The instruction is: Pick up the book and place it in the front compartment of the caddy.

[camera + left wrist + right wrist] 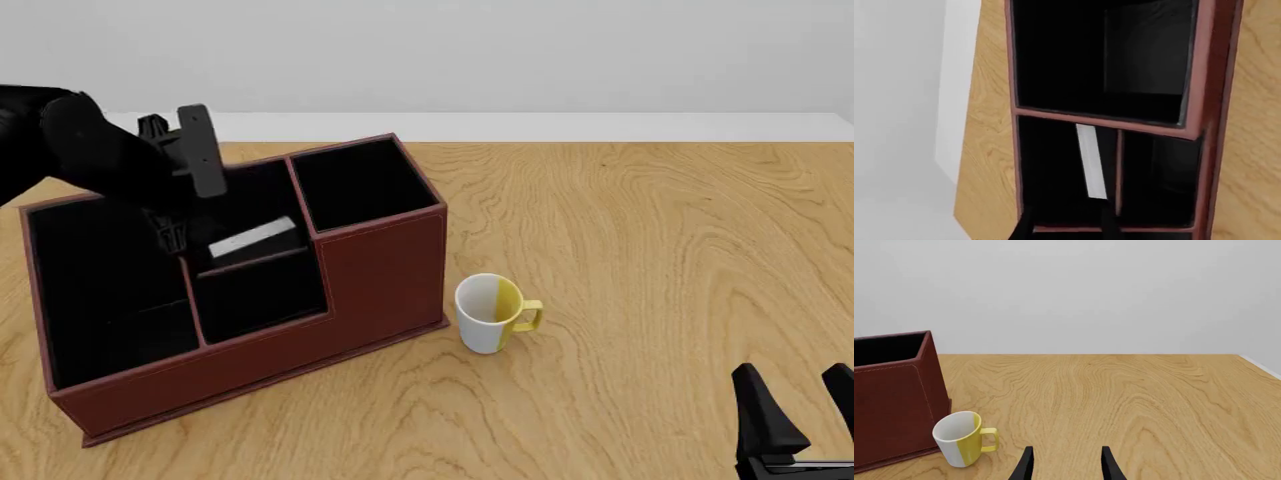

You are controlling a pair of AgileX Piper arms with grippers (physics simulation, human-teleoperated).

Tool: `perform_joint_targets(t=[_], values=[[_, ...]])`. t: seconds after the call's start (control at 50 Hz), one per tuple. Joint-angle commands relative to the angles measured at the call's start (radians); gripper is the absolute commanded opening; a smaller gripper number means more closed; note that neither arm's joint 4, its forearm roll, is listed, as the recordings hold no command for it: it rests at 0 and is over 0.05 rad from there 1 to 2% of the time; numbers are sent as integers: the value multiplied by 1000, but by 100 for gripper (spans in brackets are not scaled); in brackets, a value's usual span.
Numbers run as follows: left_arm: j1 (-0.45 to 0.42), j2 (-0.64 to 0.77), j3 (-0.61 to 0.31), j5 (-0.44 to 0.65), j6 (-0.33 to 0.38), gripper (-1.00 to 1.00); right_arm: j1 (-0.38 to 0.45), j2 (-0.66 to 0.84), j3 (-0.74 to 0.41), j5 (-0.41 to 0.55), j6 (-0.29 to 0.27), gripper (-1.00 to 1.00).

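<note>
Right gripper (803, 412) idles open, near right. Left gripper (171, 232), grip hidden, hangs over the caddy (380, 260); the book (251, 238) seems wedged tilted and may jam.

Bench (641, 200): light wood grain, evenly lit, no hard shadows. Wall (534, 50) behind the bench's far edge: plain pale grey. Past the bench's left edge, a pale surface (894, 150), possibly floor; view poor.
</note>
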Motion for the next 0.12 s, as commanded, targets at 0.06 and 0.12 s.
perform_joint_targets(t=[0.06,0.12], values=[[-18,-83,8,48,8,100,0,0,0,0,0,100],[-26,-116,14,62,16,100,0,0,0,0,1,100]])
